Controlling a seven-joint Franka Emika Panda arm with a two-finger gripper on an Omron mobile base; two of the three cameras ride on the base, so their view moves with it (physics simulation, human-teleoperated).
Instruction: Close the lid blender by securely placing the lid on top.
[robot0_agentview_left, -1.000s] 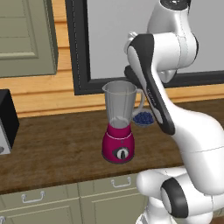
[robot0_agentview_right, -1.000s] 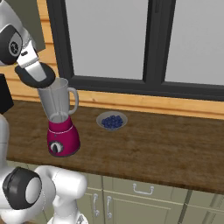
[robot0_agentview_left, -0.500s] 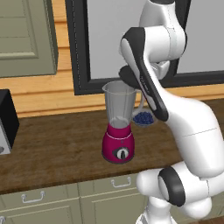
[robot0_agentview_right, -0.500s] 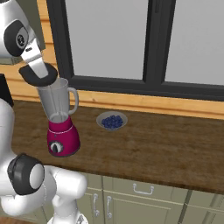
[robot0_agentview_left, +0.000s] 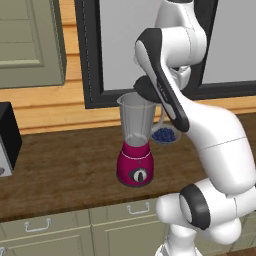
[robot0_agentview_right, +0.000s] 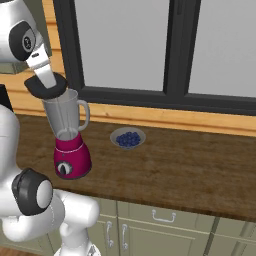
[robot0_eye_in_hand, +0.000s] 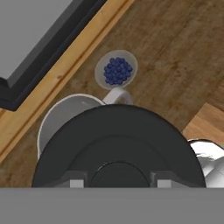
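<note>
The blender stands on the wooden counter, with a magenta base (robot0_agentview_left: 135, 169) (robot0_agentview_right: 72, 160) and a clear jar (robot0_agentview_left: 136, 120) (robot0_agentview_right: 63, 116) (robot0_eye_in_hand: 57, 118). My gripper (robot0_eye_in_hand: 118, 178) (robot0_agentview_right: 46, 80) is shut on the dark round lid (robot0_agentview_left: 146, 90) (robot0_agentview_right: 46, 87) (robot0_eye_in_hand: 118, 144). The lid hovers just above the jar's rim and off-centre. In the hand view it covers most of the opening, and a crescent of rim shows at the upper left. The jar's handle (robot0_eye_in_hand: 117, 94) pokes out past the lid.
A small bowl of blueberries (robot0_agentview_left: 165, 135) (robot0_agentview_right: 128, 138) (robot0_eye_in_hand: 117, 70) sits behind the blender near the window sill. A dark appliance (robot0_agentview_left: 7, 142) stands at the counter's left end. The black window frame (robot0_agentview_right: 170, 50) rises behind, with cabinet drawers (robot0_agentview_right: 160, 216) below the counter.
The arm's upper links have risen and straightened. The lid stayed by the jar's rim, shifting only slightly. The blender and bowl have not moved.
</note>
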